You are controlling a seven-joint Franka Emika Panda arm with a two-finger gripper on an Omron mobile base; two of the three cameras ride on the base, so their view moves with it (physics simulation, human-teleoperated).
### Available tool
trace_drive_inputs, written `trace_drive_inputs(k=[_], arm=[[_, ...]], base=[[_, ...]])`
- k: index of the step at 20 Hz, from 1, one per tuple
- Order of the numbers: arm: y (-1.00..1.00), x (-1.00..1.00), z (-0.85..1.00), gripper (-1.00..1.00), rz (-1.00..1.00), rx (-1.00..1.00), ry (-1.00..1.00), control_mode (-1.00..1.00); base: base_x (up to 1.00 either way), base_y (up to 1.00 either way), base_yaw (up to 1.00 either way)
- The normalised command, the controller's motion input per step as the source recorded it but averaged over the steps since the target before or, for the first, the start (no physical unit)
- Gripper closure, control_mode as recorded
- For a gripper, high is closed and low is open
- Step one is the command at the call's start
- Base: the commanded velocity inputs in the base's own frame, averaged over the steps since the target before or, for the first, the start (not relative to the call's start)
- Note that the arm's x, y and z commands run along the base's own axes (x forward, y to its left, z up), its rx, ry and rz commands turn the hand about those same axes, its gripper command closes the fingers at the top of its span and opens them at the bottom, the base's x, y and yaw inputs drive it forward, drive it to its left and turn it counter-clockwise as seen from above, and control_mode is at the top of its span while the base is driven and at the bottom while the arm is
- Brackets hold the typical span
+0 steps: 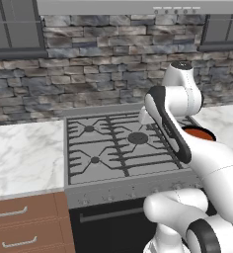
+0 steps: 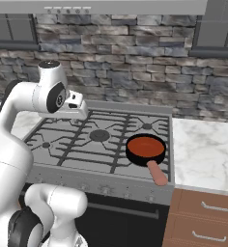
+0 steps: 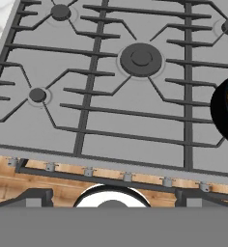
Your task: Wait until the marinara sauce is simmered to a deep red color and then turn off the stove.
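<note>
A: From the left base view?
B: Wide grey gas stove (image 1: 113, 148) with dark cast grates, set between veined white marble counters (image 1: 22, 153). Rough grey stone wall (image 1: 98, 64) behind. Glossy white arm (image 1: 187, 143) across the right side, hiding most of a small black skillet; only a sliver of smooth red marinara sauce (image 1: 201, 133) visible past it.

A: And from the right base view?
B: Same sauce (image 2: 146, 146) as a flat red disc ringed by the black skillet (image 2: 145, 157), on the near right burner. Rounded pinkish handle (image 2: 157, 173) pointing toward the near edge. Brown wooden drawers (image 2: 205, 217) lower right.

A: Hand view?
B: Looking down on grates and centre burner (image 3: 141, 59); skillet rim at the right edge. Row of small knobs (image 3: 127, 177) along the front. Gripper's jaws spread fully apart, clamped on nothing.
</note>
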Motion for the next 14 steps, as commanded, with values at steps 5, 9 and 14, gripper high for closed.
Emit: trace_drive_inputs(k=[5,9,14], arm=[[0.0,0.0,0.0,-1.0,0.0,0.0,0.0,-1.0],[0.0,0.0,0.0,-1.0,0.0,0.0,0.0,-1.0],[0.0,0.0,0.0,-1.0,0.0,0.0,0.0,-1.0]], base=[[0.0,0.0,0.0],[0.0,0.0,0.0],[0.0,0.0,0.0]])
